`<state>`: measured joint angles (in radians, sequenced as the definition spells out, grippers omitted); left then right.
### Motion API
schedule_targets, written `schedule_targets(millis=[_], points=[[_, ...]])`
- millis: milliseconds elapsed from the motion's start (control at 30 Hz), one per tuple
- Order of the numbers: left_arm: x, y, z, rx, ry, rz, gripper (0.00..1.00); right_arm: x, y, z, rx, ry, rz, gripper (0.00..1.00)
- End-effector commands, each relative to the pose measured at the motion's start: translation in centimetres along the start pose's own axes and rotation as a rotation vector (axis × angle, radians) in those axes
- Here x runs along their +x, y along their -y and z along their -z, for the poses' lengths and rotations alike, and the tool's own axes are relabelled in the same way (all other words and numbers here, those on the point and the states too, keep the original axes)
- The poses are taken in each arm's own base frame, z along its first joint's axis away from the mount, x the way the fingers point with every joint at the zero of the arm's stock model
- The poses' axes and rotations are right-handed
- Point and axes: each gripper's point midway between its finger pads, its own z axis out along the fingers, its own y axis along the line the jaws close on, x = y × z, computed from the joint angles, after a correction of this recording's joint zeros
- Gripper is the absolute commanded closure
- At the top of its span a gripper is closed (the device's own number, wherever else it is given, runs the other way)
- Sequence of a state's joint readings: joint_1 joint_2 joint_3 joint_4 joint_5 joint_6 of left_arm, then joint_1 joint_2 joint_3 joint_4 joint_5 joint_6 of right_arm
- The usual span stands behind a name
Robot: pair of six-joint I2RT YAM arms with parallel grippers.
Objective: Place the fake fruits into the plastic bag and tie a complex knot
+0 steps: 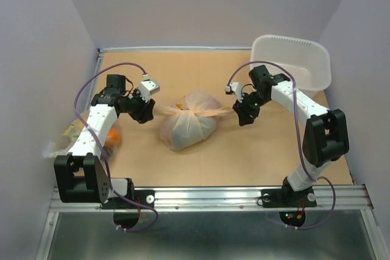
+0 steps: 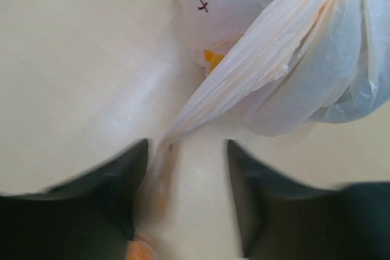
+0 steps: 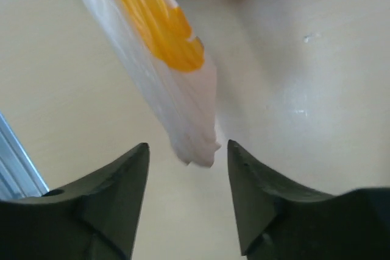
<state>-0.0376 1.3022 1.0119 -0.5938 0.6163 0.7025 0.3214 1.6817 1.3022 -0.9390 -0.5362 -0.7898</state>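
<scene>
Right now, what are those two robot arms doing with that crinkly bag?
The thin, crinkly cream-white plastic bag sits in the middle of the table, its handles bunched into a knot on top. On either side, the left gripper and right gripper both stand open, each with one thin tail of the knot between its fingers, not pinched.

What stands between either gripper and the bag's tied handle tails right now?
Nothing visible. The left gripper is open, with the left tail of the plastic bag lying between its fingers; the right gripper is open, the right tail ending just ahead of its gap.
</scene>
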Motion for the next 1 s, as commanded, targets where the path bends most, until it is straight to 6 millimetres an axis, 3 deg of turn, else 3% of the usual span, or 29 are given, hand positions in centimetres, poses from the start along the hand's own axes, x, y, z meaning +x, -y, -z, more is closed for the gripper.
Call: schedule_targets(millis=[0, 33, 100, 133, 167, 233, 367, 400, 500, 533, 633, 667, 700, 767, 867, 967], points=[[-1.9, -1.3, 1.7, -0.052, -0.006, -0.034, 0.08, -2.1, 0.4, 2.8, 0.044, 0.003, -0.016, 0.32], [-2.4, -1.0, 2.0, -0.034, 0.004, -0.048, 0.01, -2.6, 0.2, 3.2, 0.04, 0.016, -0.013, 0.28], [-3.9, -0.7, 3.4, -0.022, 0.017, -0.098, 0.01, -4.3, 0.0, 4.4, 0.046, 0.05, -0.004, 0.16], [-4.7, -0.6, 4.0, -0.027, 0.028, -0.113, 0.01, -5.0, -0.1, 4.9, 0.047, 0.07, 0.0, 0.04], [-6.3, -0.7, 5.4, -0.044, 0.051, -0.131, 0.01, -6.4, 0.0, 6.2, 0.075, 0.106, 0.02, 0.0], [-8.2, -1.1, 6.7, -0.077, 0.084, -0.135, 0.01, -7.9, 0.0, 7.4, 0.094, 0.152, 0.02, 0.0], [-13.3, -4.2, 9.6, -0.256, 0.196, -0.051, 0.01, -12.5, 1.2, 10.0, 0.168, 0.31, -0.062, 0.0], [-14.8, -4.6, 10.2, -0.273, 0.237, -0.002, 0.01, -14.5, 2.0, 11.0, 0.196, 0.383, -0.103, 0.0], [-17.6, -6.6, 10.7, -0.327, 0.31, 0.081, 0.01, -17.6, 4.6, 12.1, 0.257, 0.504, -0.228, 0.0], [-18.2, -7.0, 10.6, -0.33, 0.322, 0.093, 0.01, -17.6, 6.0, 11.3, 0.264, 0.504, -0.269, 0.0], [-18.1, -8.5, 9.1, -0.345, 0.321, 0.154, 0.01, -18.9, 8.2, 10.4, 0.271, 0.552, -0.349, 0.0], [-18.5, -9.2, 8.8, -0.363, 0.343, 0.153, 0.01, -18.7, 8.8, 9.3, 0.254, 0.544, -0.363, 0.0], [-17.3, -9.5, 7.5, -0.362, 0.319, 0.181, 0.01, -19.2, 9.2, 8.9, 0.254, 0.567, -0.347, 0.0], [-16.7, -10.7, 6.6, -0.405, 0.322, 0.211, 0.01, -18.2, 9.7, 7.1, 0.246, 0.562, -0.364, 0.0], [-14.9, -11.6, 5.1, -0.446, 0.296, 0.26, 0.01, -18.7, 9.7, 6.4, 0.222, 0.612, -0.363, 0.0], [-14.4, -11.6, 4.6, -0.449, 0.292, 0.271, 0.01, -18.7, 9.8, 6.3, 0.224, 0.623, -0.376, 0.0]])
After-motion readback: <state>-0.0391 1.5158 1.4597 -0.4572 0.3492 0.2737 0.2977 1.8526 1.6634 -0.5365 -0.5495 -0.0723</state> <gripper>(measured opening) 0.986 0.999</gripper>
